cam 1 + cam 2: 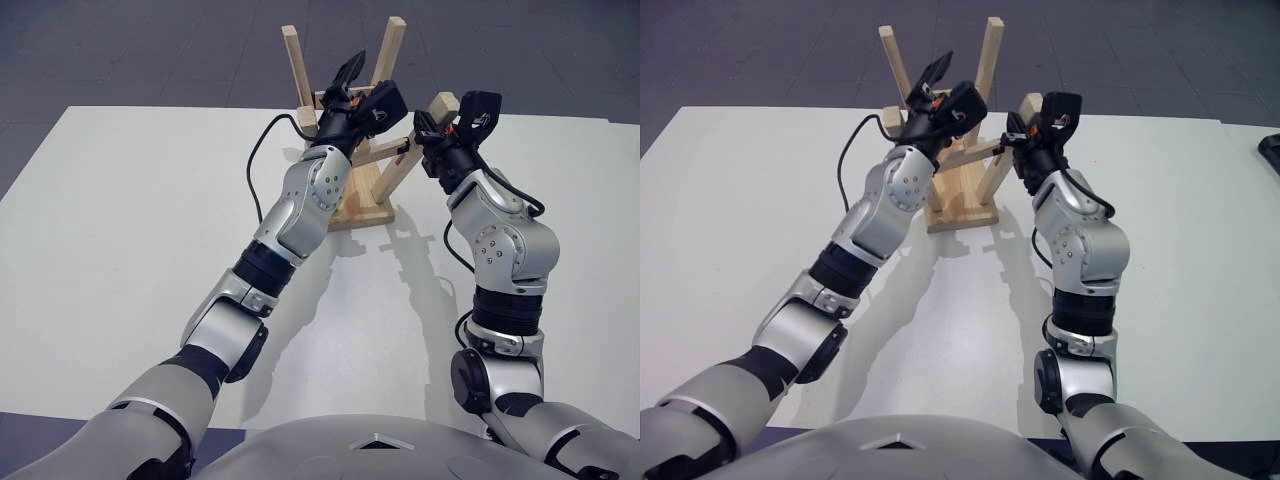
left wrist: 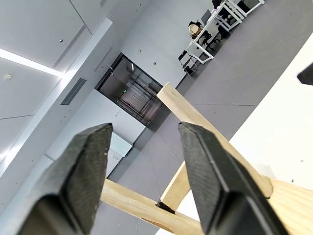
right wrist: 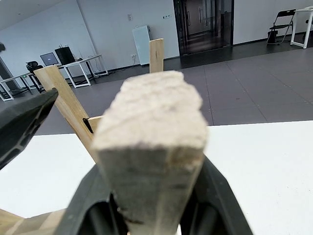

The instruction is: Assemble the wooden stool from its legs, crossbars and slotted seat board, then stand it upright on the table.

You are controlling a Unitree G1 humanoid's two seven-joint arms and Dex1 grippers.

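stool (image 1: pixel 362 208) upside down on bench (image 1: pixel 150 200), legs pointing up | right gripper (image 1: pixel 432 128) clamped on top of one slanting leg (image 3: pixel 151 127) | left gripper (image 1: pixel 350 74) apart, holding nothing, far legs just beyond it | right arm nearer

The stool (image 1: pixel 970 190) sits upside down on my white table (image 1: pixel 1180 220), its seat board (image 1: pixel 960 218) flat and its legs pointing up. My left gripper (image 1: pixel 933 75) hangs between the two far legs (image 1: pixel 989 45) (fingers spread, gripping nothing). My right gripper (image 1: pixel 1023 135) clamps the near right leg (image 1: pixel 1029 102) just below its tip.
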